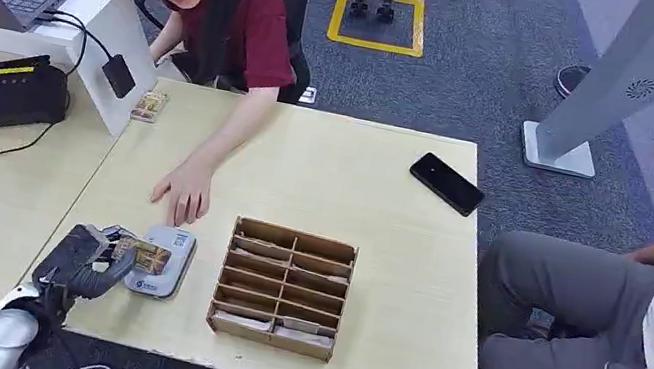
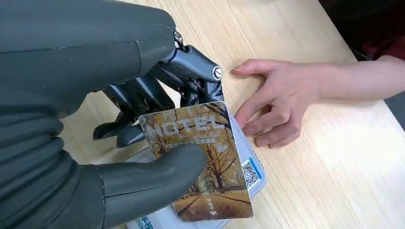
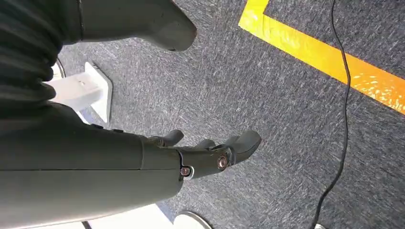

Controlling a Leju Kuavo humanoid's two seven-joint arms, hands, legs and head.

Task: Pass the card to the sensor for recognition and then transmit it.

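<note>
Low in the left of my head view, my left robot hand (image 1: pixel 91 263) pinches the card (image 1: pixel 151 258) between thumb and fingers, so its printed face stays flat and free to be read. In the left wrist view the card (image 2: pixel 200 157), marked HOTEL over a tree-lined road, lies just over the sensor (image 2: pixel 248 179), a pale flat pad with a square code; I judge this is the reading step. I cannot tell whether card and sensor touch, and my thumb covers the middle of the card's left edge. My right robot hand (image 3: pixel 210 152) hangs over the carpet with fingers loosely apart, holding nothing. Just beyond the sensor (image 1: pixel 162 262) a person's hand (image 1: pixel 182 192) rests on the tabletop (image 1: pixel 377 224), probably waiting to receive. To the right stands a divided cardboard box (image 1: pixel 285 287); its contents are hard to make out.
</note>
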